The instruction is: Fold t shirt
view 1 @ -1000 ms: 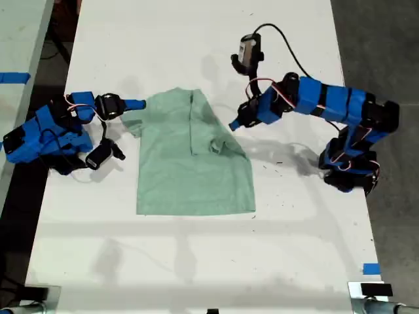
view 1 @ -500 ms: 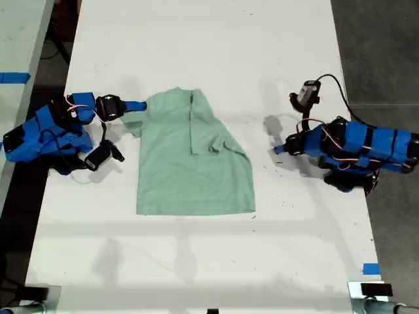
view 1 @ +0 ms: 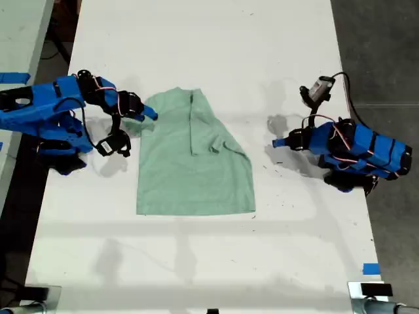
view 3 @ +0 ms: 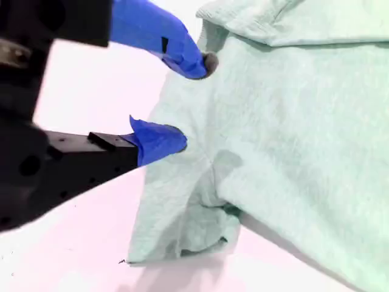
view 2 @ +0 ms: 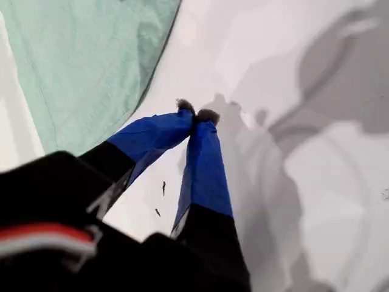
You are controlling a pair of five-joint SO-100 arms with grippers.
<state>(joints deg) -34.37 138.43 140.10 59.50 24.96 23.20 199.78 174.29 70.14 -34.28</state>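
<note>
The pale mint-green t shirt (view 1: 190,163) lies flat on the white table (view 1: 196,39), with its sleeve on the exterior view's right folded in over the body. My second gripper (view 1: 150,116) (view 3: 191,102) is open above the bunched sleeve on the exterior view's left, one fingertip (view 3: 203,62) at the t shirt (view 3: 292,121). My first gripper (view 1: 276,143) (view 2: 196,114) is shut on nothing. It hangs low over bare table, to the exterior view's right of the t shirt (view 2: 79,61) and apart from it.
A blue tape mark (view 1: 370,268) sits near the table's corner at the exterior view's lower right. A second table with blue tape (view 1: 13,77) stands beyond a dark gap at that view's left. Dark floor runs along its right.
My first arm drew back from the t shirt toward the exterior view's right and settled low. My second arm rose and reached its gripper over the sleeve at that view's left.
</note>
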